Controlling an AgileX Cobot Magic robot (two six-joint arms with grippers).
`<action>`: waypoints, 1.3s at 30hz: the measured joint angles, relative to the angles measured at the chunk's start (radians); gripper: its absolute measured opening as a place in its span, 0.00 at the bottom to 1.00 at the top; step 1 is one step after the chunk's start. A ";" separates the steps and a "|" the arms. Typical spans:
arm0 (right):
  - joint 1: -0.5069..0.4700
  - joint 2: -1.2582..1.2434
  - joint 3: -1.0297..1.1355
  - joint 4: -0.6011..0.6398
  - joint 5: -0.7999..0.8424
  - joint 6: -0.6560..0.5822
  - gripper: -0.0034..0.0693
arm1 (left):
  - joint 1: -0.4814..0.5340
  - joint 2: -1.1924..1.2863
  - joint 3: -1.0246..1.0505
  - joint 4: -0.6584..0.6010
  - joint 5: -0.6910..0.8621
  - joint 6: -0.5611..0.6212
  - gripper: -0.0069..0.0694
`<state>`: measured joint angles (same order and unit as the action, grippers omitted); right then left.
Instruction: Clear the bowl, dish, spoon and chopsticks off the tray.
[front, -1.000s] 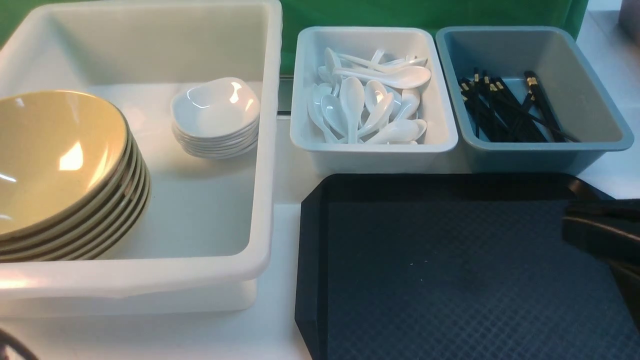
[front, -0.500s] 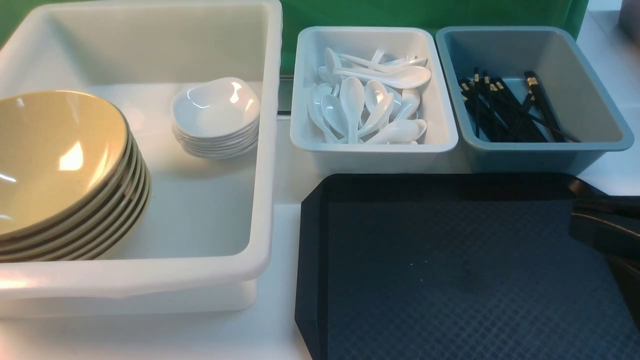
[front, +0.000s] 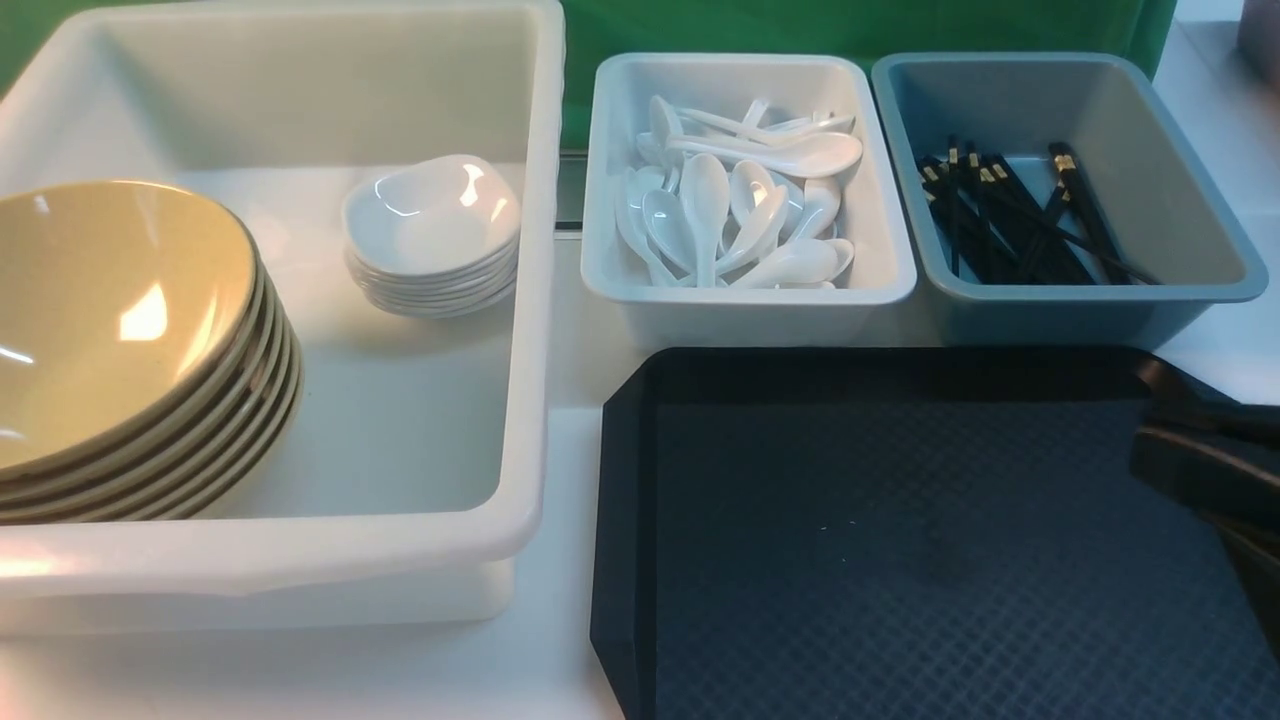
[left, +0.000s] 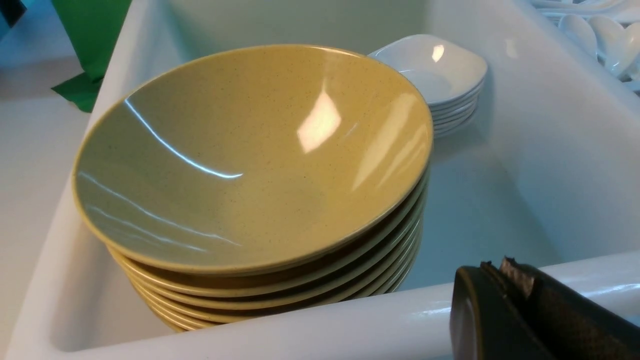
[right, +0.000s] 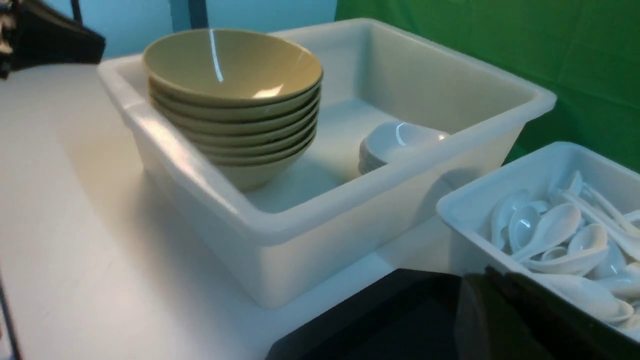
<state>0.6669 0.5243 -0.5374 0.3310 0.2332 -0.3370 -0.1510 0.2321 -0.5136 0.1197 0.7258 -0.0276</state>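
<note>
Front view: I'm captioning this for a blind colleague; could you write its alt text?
A black tray with no tableware on its visible floor. To its left, a large white tub holds stacked yellow bowls and white dishes; behind it, bins hold white spoons and black chopsticks.

Bowl stack (front: 120, 330) beside open tub floor (front: 400, 420)

Front view: stacked bowls (front: 120, 320) cut off leftward.
</note>
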 joint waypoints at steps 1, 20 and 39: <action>-0.019 -0.019 0.040 0.001 -0.062 0.022 0.09 | 0.000 0.000 0.000 0.000 0.000 0.000 0.08; -0.719 -0.530 0.565 -0.433 -0.028 0.513 0.09 | 0.000 0.000 0.000 0.000 0.000 0.000 0.08; -0.667 -0.536 0.565 -0.473 0.086 0.531 0.09 | 0.000 0.000 0.000 0.000 0.000 0.000 0.08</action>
<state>0.0000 -0.0116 0.0275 -0.1424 0.3192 0.1937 -0.1510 0.2321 -0.5136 0.1197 0.7258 -0.0276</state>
